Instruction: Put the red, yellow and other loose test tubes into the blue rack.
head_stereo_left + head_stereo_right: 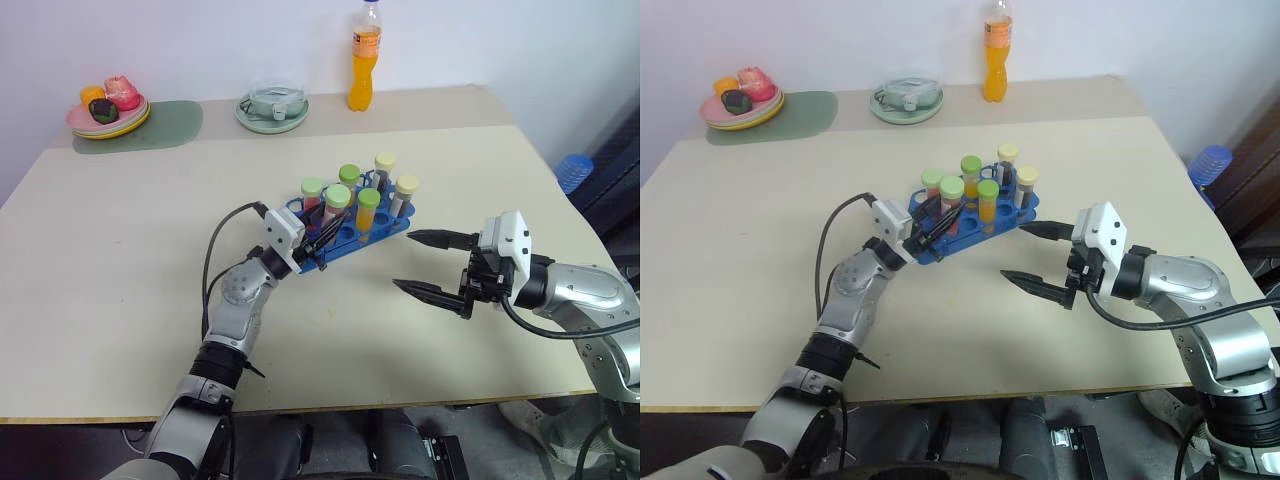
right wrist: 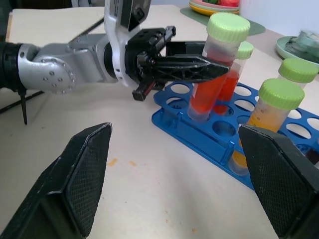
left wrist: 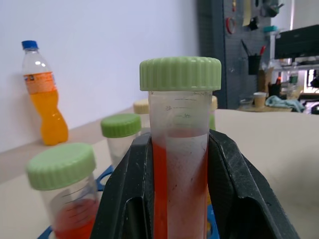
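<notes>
Six tubes up in blue rack (image 1: 352, 228); left gripper (image 2: 199, 67) clamped on red tube (image 2: 212, 74), seating it; right gripper (image 1: 430, 265) spread wide, idle; none loose on table (image 1: 120, 260)

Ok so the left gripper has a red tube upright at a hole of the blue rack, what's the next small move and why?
Probably open the left gripper and back away. Its fingers clamp the green-capped red test tube, which stands upright with its bottom only at the mouth of a front-row hole of the blue rack. The right gripper waits open, clear of the rack.
</notes>
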